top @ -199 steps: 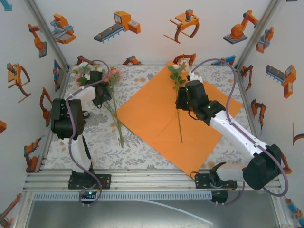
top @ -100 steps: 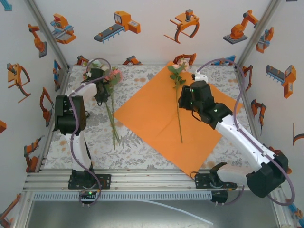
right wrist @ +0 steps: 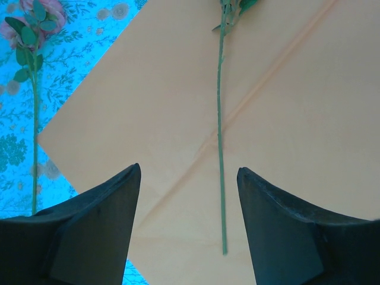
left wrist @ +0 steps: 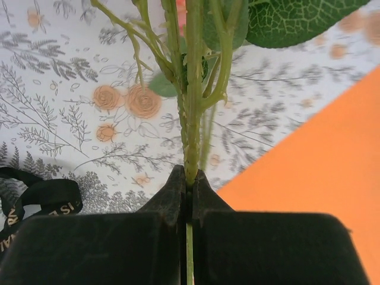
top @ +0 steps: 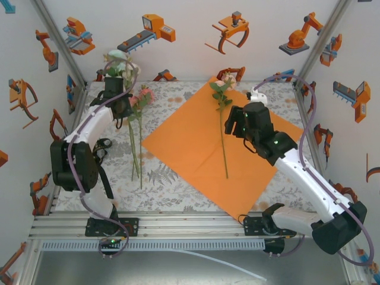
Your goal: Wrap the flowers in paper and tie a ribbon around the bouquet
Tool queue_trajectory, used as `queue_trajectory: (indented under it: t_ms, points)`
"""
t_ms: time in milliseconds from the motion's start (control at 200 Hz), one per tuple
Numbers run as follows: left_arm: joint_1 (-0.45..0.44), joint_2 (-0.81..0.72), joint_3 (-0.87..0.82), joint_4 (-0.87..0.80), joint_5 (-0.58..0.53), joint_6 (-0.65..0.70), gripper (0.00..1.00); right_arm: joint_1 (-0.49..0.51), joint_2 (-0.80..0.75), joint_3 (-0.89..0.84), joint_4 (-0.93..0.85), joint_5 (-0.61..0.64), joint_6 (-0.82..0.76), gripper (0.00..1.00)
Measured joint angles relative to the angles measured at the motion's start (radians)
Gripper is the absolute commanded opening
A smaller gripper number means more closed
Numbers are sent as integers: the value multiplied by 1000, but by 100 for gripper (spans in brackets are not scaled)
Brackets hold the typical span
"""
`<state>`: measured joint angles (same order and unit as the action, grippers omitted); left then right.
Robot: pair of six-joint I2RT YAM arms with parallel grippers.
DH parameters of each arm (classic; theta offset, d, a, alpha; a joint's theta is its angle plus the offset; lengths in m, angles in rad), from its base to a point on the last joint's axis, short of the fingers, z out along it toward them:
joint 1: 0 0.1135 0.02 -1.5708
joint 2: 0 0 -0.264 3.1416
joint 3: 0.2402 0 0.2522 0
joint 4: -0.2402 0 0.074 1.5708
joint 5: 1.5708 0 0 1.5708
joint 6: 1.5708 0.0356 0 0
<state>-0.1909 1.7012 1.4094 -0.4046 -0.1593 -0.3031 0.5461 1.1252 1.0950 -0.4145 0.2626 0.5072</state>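
**Inspector:** Report the scene, largest item first.

**Operator:** I see the tabletop (top: 172, 190) under a grey floral cloth. The paper (top: 202, 148), a plain orange sheet, lies flat on it, turned cornerwise, right of centre. One long-stemmed flower (top: 224, 139) lies along the sheet, with its bloom at the far corner.

**Inspector:** And the tools?

**Operator:** The left tool (left wrist: 187, 178) is clenched on the green stems of the flowers (top: 132, 107) at the far left. Pale blooms stand above it and the stems hang toward the cloth. I cannot tell whether their ends touch it. The right tool (right wrist: 189, 172) is released, jaws well apart and gripping nothing, above the paper near the lone stem.

**Inspector:** Any writing?

**Operator:** The ribbon (left wrist: 41, 202), black and looped on the cloth left of the paper, carries pale lettering. I cannot read it as words.
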Motion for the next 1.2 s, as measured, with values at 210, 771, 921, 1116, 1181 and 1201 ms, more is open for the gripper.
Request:
queue_trajectory:
  t_ms: [210,771,921,1116,1181,1201]
  points:
    - [-117,-60,83,-74,1,-117,0,-49,0,3,-24,-1,46,65]
    - [-529,682,834,-48,13,-555,0,-173,-150,-37,-121,-73,132,65]
    - [-582,798,964,-63,17,-569,0,-174,-153,-74,-121,-97,130,65]
    - [-602,903,1076,-36,50,-566,0,-177,-154,-104,-121,-118,124,65]
    - [-598,925,1080,-29,59,-570,0,-179,-157,-112,-121,-121,121,65]
    - [-597,930,1080,-28,61,-573,0,-179,-158,-113,-121,-121,120,65]
